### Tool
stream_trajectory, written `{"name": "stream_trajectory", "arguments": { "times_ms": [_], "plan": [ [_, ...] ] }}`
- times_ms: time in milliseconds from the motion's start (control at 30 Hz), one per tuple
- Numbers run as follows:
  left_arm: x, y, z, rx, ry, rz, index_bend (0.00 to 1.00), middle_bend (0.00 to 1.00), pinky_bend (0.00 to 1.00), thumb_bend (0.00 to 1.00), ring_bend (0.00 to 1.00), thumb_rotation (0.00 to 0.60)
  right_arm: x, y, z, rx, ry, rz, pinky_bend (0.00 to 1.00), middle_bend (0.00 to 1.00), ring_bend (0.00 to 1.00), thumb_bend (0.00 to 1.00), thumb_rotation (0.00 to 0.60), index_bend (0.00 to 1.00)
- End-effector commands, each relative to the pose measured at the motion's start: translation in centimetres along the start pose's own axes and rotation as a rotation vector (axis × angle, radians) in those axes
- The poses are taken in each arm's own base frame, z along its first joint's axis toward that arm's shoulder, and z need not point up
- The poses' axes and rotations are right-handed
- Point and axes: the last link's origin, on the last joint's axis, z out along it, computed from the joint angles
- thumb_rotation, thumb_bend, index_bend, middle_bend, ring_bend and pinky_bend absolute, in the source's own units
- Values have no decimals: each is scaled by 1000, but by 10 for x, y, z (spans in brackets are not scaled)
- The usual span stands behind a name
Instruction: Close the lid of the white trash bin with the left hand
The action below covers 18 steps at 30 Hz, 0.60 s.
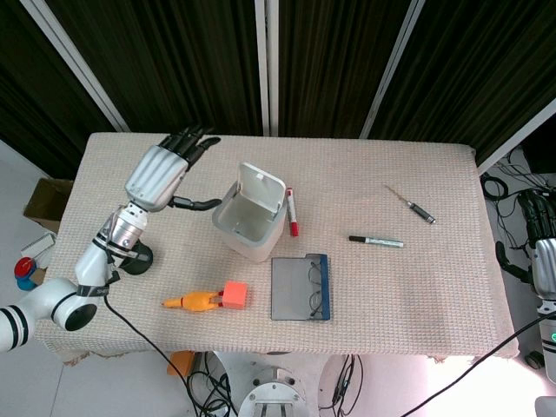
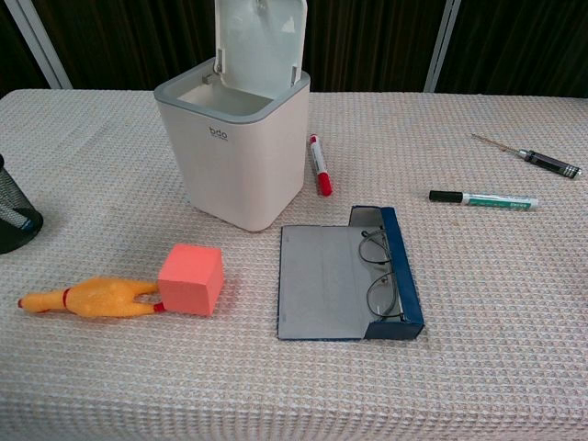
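Glasses case (image 2: 344, 276) right of your left robot hand (image 1: 163, 174) | hand empty, fingers spread, beside white trash bin (image 1: 250, 221) | lid (image 1: 261, 186) upright, awaiting your push.

The left hand (image 1: 161, 174) has a glossy silver shell with dark matt fingers. Just to its right stands the white trash bin (image 2: 241, 152) — smooth, matt-looking plastic, its lid (image 2: 258, 44) the same. Beneath both, the tablecloth (image 2: 496, 303) is coarse waffle-weave cloth. Nearer than the hand lies a rubber chicken (image 2: 87, 298) — smooth, slightly shiny.
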Motion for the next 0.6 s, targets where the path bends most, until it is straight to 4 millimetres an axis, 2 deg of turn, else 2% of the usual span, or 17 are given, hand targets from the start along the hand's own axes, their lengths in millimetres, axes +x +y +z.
{"name": "stream_trajectory", "arguments": {
  "times_ms": [33, 433, 600],
  "plan": [
    [-1, 0, 0, 1, -2, -1, 127, 60, 232, 0, 28, 55, 0, 1, 0, 1, 2, 2, 0, 0, 0, 379, 600, 0],
    [-5, 8, -1, -30, -19, 21, 127, 76, 232, 0, 28, 54, 0, 2, -3, 4, 15, 11, 0, 0, 0, 380, 600, 0],
    [-5, 23, 17, -88, -44, 57, 127, 84, 232, 0, 28, 54, -1, 2, -3, 1, 7, 1, 0, 0, 0, 381, 600, 0]
  ]
}}
